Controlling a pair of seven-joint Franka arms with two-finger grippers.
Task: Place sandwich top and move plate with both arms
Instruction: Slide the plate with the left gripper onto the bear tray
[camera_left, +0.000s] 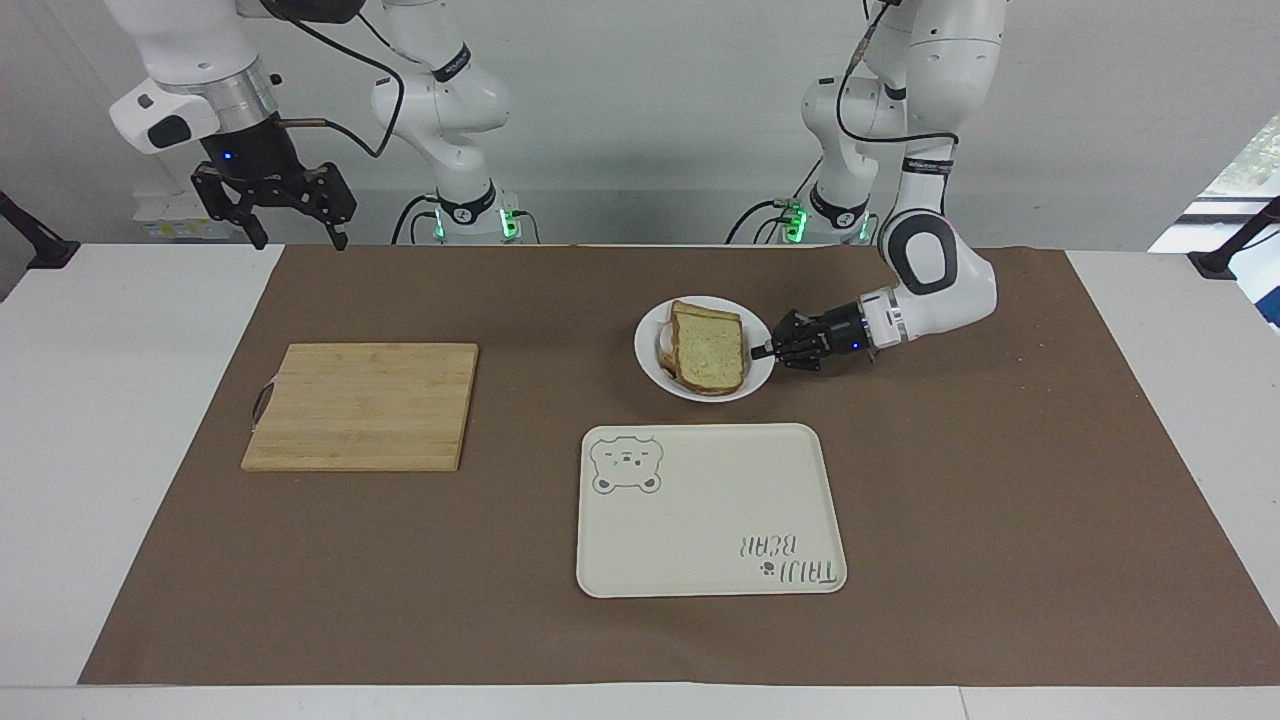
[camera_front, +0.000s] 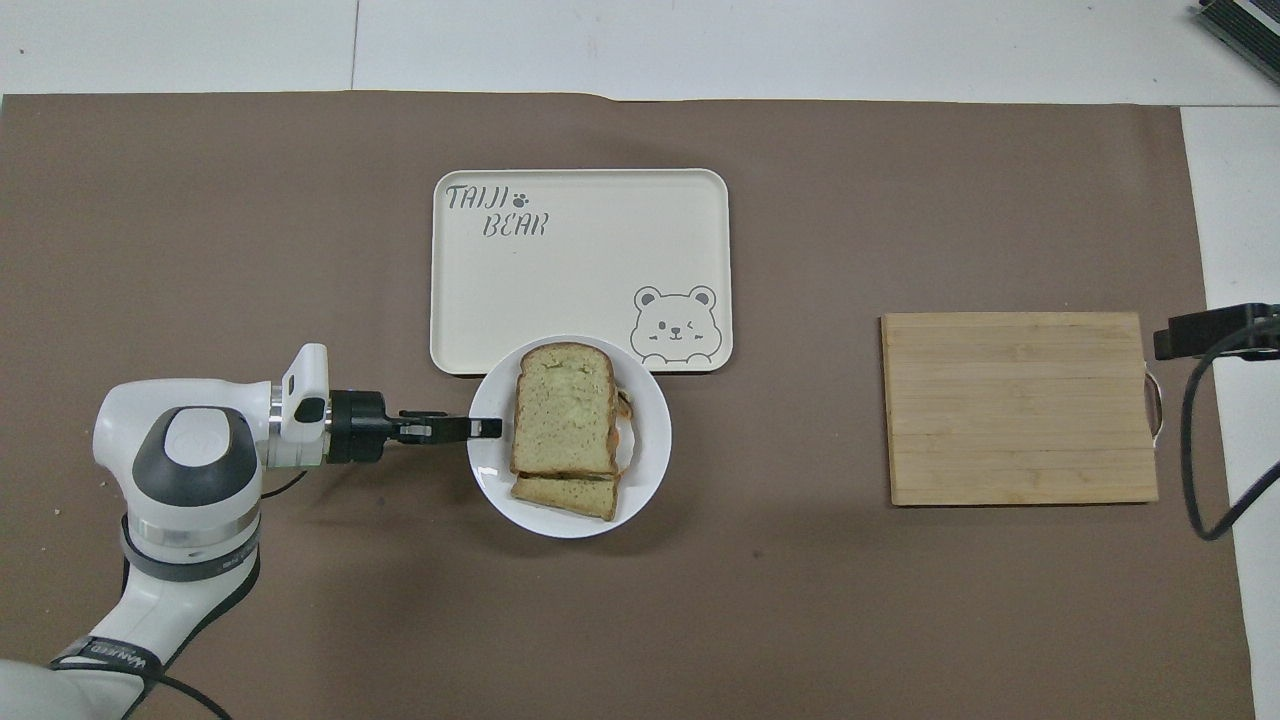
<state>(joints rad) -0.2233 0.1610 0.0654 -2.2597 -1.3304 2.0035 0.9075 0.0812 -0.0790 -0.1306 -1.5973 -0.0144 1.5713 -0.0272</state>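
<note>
So here's the count: two white jointed robot arms, one small round white plate (camera_left: 650, 358), one cream rectangular tray with a bear drawing (camera_left: 710, 510), one wooden cutting board (camera_left: 362, 406), all on a brown paper mat (camera_left: 1000, 480) over the white table (camera_left: 100, 400). On the plate there's a stacked sandwich, and I can make out two bread slices: the sandwich top (camera_left: 709, 346), a pale speckled slice with a brown crust and a rounded end, lying flat on another slice (camera_front: 565, 495) that pokes out at the edge nearer the robots. A bit of filling shows at the side toward the right arm's end, can't tell what it is. The left gripper (camera_left: 768, 351) comes in low and level from the left arm's end of the table, and its fingers are pressed together right on the plate's rim, pinching it. So the sandwich top sits just beside those fingertips, not touching them, with a strip of bare plate between. In the overhead view the plate overlaps the tray's edge nearest the robots; whether it rests on the tray or is lifted above it I can't tell. The right gripper (camera_left: 296, 238) waits up in the air over the table's corner at the right arm's end, fingers spread wide, holding nothing. The cutting board is well apart from the plate, toward the right arm's end.
</note>
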